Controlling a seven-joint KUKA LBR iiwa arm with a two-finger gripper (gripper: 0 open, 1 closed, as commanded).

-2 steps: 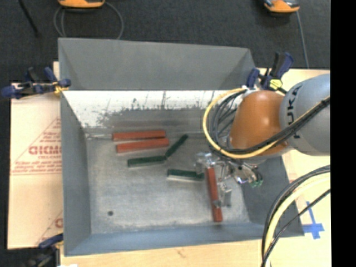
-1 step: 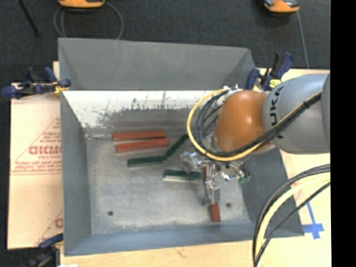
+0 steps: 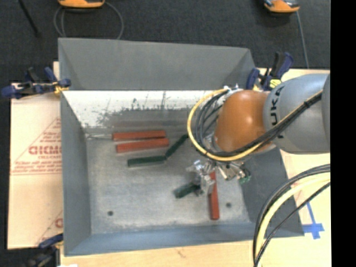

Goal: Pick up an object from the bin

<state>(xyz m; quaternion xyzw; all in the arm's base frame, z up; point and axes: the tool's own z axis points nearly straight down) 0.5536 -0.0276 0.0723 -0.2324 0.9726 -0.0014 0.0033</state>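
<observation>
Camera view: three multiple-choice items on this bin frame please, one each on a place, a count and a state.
1. Where in the bin is the gripper?
A) far left corner
B) right part of the floor
C) outside the rim

2. How many red bars lie in the bin?
A) one
B) three
C) five

3. How do the two red bars near the back wall lie?
A) flat, side by side
B) crossed
C) standing on end

Answers:
1. B, it is at the right, over the lone red bar and a short green piece.
2. B, two at the back plus the lone one.
3. A, both lie flat and parallel.
</observation>
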